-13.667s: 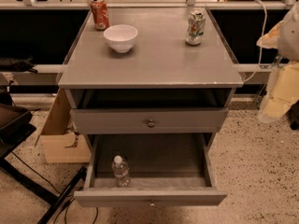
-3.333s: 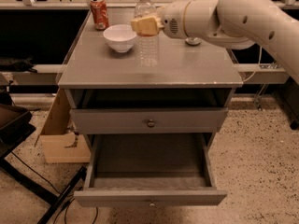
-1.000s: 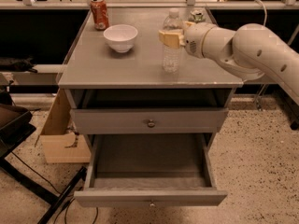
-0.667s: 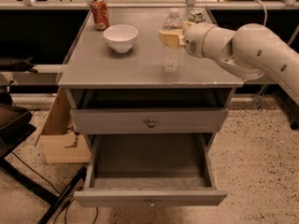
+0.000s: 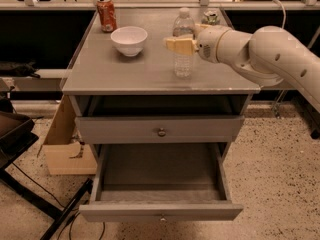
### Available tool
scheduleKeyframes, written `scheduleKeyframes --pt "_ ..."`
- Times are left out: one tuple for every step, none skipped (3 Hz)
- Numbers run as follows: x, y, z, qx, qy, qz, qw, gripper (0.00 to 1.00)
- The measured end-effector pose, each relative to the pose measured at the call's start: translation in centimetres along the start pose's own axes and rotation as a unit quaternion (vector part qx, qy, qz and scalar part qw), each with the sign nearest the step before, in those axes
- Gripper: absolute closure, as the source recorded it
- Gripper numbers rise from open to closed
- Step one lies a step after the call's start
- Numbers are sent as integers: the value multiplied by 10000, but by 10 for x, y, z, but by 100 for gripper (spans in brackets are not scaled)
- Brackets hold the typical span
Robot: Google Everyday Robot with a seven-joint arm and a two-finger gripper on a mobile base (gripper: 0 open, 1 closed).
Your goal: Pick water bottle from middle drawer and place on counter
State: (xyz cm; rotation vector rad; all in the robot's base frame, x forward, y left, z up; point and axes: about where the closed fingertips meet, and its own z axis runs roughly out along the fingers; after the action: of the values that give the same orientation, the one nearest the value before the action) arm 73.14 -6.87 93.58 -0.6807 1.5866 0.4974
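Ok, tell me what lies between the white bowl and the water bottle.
Only bare counter, in the camera view; the gripper is at the water bottle, poking slightly toward the white bowl.

The water bottle (image 5: 183, 64) has left the middle drawer (image 5: 160, 171) — it now stands upright on the bench (image 5: 125, 71), right of the bowl (image 5: 129, 40). The tool (image 5: 181, 45), come in from the right, is open at its upper half — farther right than seconds ago.

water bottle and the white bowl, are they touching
Apart. The camera view shows bare counter between the water bottle and the bowl on its left. The gripper is at the bottle's mid-height, reaching in from the right.
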Motion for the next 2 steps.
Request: scheduleKeyframes --pt "0 0 0 -1 0 0 10000 0" --pt "0 0 0 -1 0 0 10000 0"
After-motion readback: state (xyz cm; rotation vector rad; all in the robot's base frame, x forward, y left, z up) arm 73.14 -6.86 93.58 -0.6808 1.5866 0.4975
